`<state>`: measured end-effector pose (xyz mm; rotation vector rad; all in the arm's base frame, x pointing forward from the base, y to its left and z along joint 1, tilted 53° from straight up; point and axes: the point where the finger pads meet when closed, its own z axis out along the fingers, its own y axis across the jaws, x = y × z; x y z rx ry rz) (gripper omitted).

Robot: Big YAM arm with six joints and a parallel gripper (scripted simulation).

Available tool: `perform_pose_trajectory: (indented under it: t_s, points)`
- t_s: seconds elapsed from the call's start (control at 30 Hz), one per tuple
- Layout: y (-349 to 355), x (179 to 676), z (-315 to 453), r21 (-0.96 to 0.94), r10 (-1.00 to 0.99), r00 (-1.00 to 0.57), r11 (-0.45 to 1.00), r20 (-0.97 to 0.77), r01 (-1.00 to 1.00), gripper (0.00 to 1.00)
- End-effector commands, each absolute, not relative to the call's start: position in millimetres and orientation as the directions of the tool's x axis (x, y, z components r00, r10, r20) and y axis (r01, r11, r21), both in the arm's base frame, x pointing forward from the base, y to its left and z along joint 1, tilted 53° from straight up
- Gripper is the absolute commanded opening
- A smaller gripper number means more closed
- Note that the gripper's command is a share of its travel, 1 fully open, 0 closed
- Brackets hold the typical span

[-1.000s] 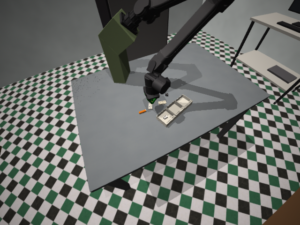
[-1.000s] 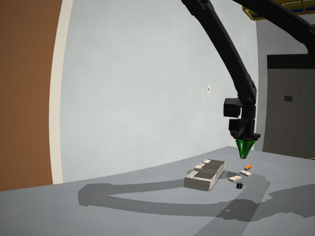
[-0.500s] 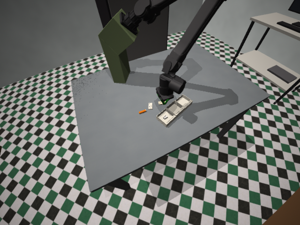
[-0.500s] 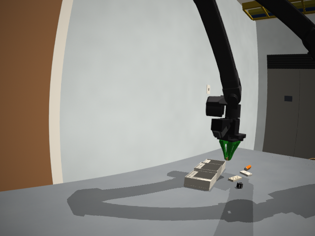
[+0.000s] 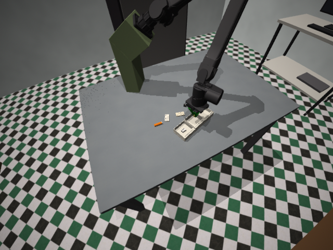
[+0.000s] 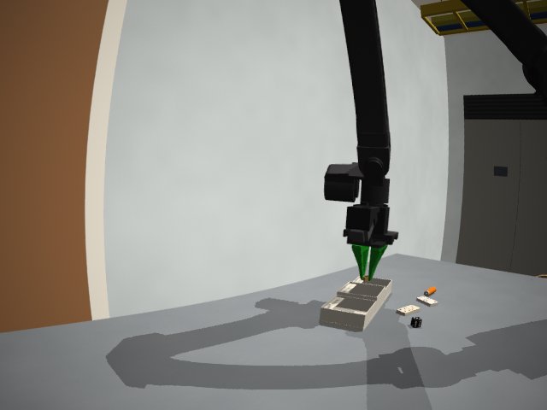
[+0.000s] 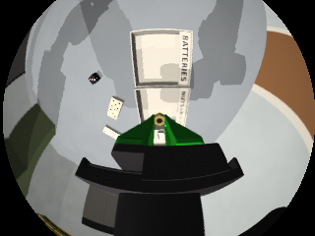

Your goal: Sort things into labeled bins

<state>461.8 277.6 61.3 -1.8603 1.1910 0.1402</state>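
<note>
My gripper (image 5: 194,112) hangs just above the three joined beige bins, fingers pointing down, and is shut on a small brass nut that shows between the green fingers in the wrist view (image 7: 159,120). In that view one bin (image 7: 163,58) reads BATTERIES. The fingertips are over the edge of another bin (image 7: 164,101), whose label I cannot read. The exterior view shows the gripper (image 6: 366,269) over the far end of the bins (image 6: 356,301). An orange battery (image 5: 157,123), two dominoes (image 5: 167,117) (image 5: 179,113) and a black die (image 6: 414,322) lie on the table beside the bins.
A tall olive-green block (image 5: 130,53) hangs over the table's far left part. A shelf unit (image 5: 304,53) stands off the table to the right. The bins (image 5: 193,124) sit near the table's middle right.
</note>
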Motion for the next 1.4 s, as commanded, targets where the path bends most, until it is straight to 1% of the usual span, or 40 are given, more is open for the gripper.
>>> perform_pose_trajectory:
  t_s: [0.0,0.1,0.17,0.23,0.33,0.7,0.97,1.0,1.37]
  points:
    - [272.0,467.4,57.2,-0.621,-0.677,0.544,-0.162,-0.495,-0.767,0.1]
    - [263.8,463.5,49.2,-0.615,-0.682,0.535,-0.156,-0.498,-0.773,0.1]
    - [278.3,455.6,49.2,-0.629,-0.662,0.564,-0.177,-0.493,-0.757,0.1]
    - [278.3,455.6,49.2,-0.629,-0.662,0.564,-0.177,-0.493,-0.757,0.1]
    - [276.0,464.5,54.7,-0.639,-0.665,0.564,-0.166,-0.489,-0.751,0.1]
    - [278.6,456.9,59.5,-0.629,-0.664,0.563,-0.176,-0.492,-0.757,0.1]
    - [273.2,463.8,61.5,-0.633,-0.671,0.551,-0.155,-0.496,-0.758,0.1]
    - [281.9,459.8,52.1,-0.626,-0.665,0.558,-0.171,-0.496,-0.761,0.1]
    - [296.3,469.1,44.4,-0.628,-0.666,0.553,-0.159,-0.501,-0.761,0.1]
